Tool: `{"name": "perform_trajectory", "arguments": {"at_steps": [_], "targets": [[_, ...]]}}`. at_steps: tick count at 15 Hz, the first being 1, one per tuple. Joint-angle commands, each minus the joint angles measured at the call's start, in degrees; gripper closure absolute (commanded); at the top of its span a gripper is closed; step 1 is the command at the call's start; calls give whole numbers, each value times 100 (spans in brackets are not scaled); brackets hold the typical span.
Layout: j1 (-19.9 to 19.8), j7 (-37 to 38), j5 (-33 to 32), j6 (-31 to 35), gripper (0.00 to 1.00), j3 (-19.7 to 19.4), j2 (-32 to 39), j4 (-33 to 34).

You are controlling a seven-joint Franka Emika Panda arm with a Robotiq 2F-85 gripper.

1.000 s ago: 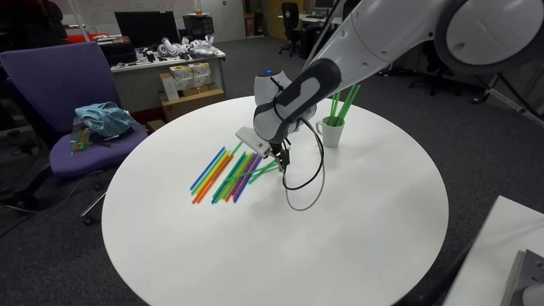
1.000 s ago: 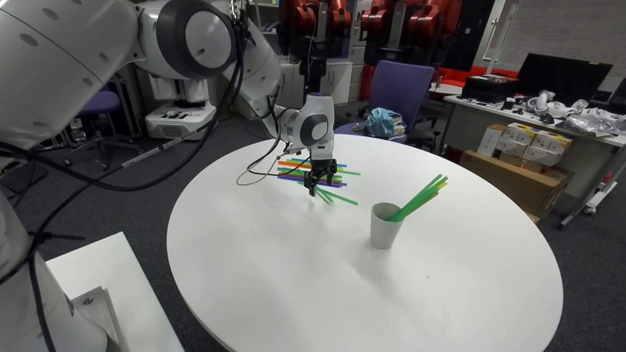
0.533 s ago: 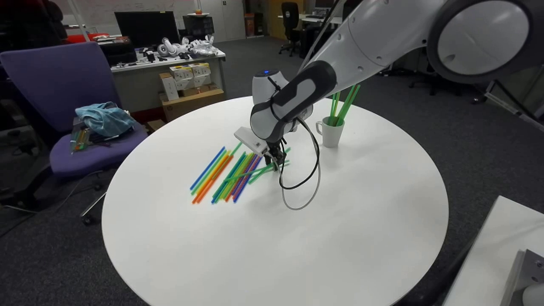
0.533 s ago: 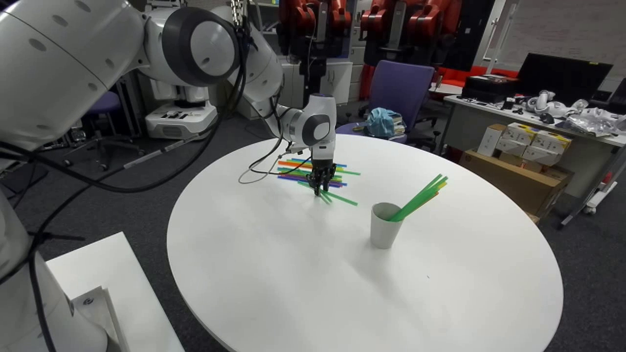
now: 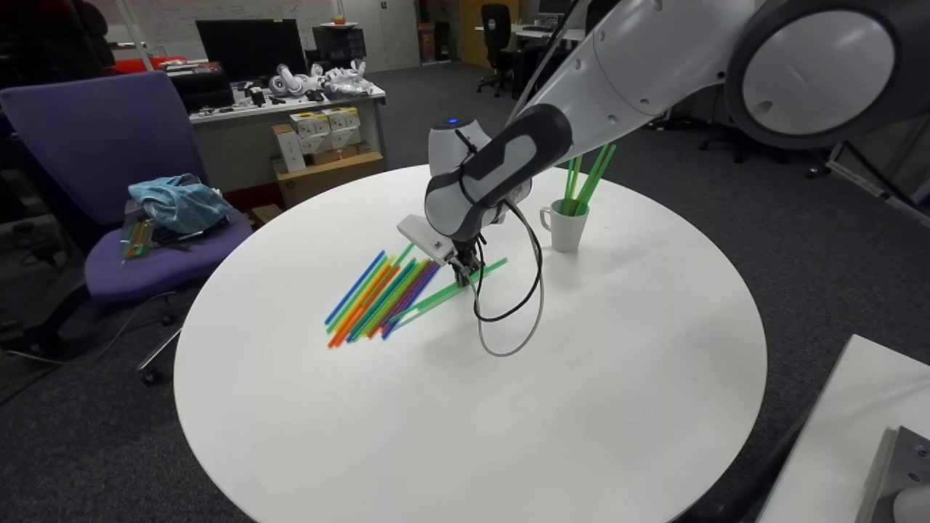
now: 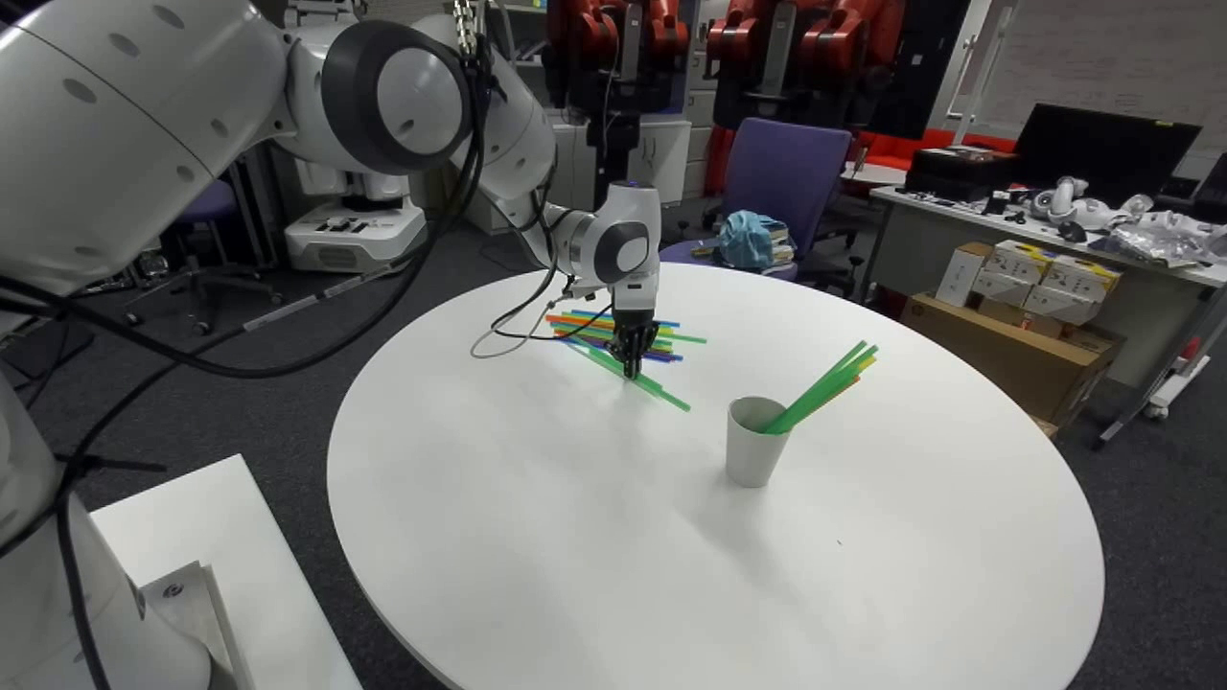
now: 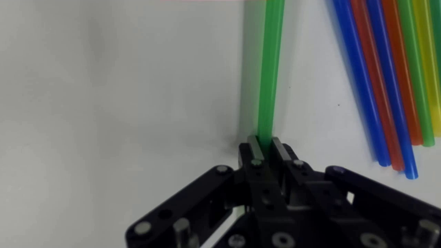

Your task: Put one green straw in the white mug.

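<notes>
The gripper (image 7: 265,146) is pinched tight, with a green straw (image 7: 269,69) caught in it. It may have more than one; I can't tell. The straw is low, on or just over the table (image 5: 508,436). In an exterior view, other coloured straws (image 5: 383,302) lie nearer the table's left edge, and the white mug (image 5: 567,234) stands near the far edge. Grabbing looks done. What's left is to lift the straw, tip it up and drop it in the mug, where more green straws (image 6: 820,391) already lean. I see no words on the mug. Marks on the boxes (image 6: 1074,273) are too small to read.
</notes>
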Motion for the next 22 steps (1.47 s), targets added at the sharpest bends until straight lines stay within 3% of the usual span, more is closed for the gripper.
{"name": "perform_trajectory", "arguments": {"at_steps": [1, 2, 3, 4, 7, 11, 16, 22], "targets": [[-1, 28, 98, -248, 71, -28, 81, 227], [1, 28, 94, -250, 73, -31, 80, 228], [0, 25, 95, -254, 69, -29, 81, 229], [0, 23, 94, -255, 88, -29, 82, 231], [2, 29, 94, -246, 100, -31, 76, 223], [8, 29, 90, -198, 97, -33, 35, 175], [17, 31, 81, -165, 75, -41, 10, 143], [14, 20, 84, -114, 74, -36, -48, 74]]}}
